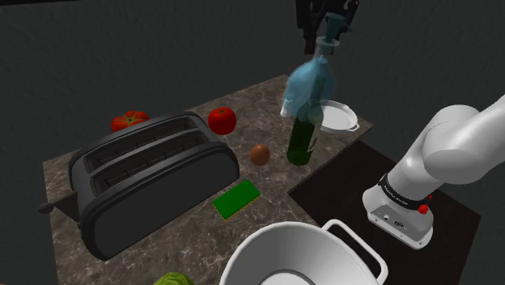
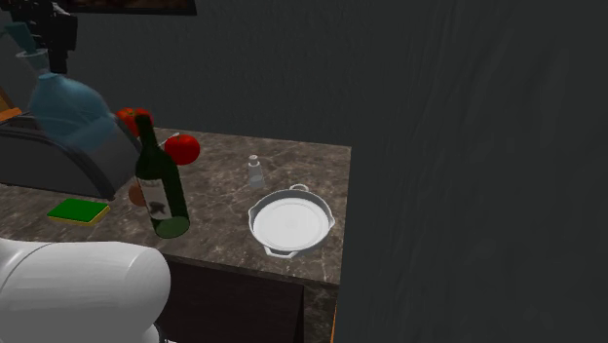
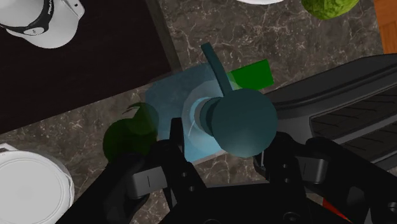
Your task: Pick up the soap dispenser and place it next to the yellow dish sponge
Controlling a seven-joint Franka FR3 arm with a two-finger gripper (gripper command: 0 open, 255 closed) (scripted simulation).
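Note:
The soap dispenser is a pale blue see-through bottle with a teal pump. It hangs high above the counter, over the green wine bottle. My gripper is open around its pump neck. In the wrist view the pump head sits between my fingers, with the gripper open around it. The second exterior view has the dispenser under the gripper at the upper left. The dish sponge lies flat by the toaster; it is green on top with a yellow edge.
A black toaster takes up the counter's left. Two tomatoes, an egg, a white pan, a small shaker, a large white pot and a lettuce stand around.

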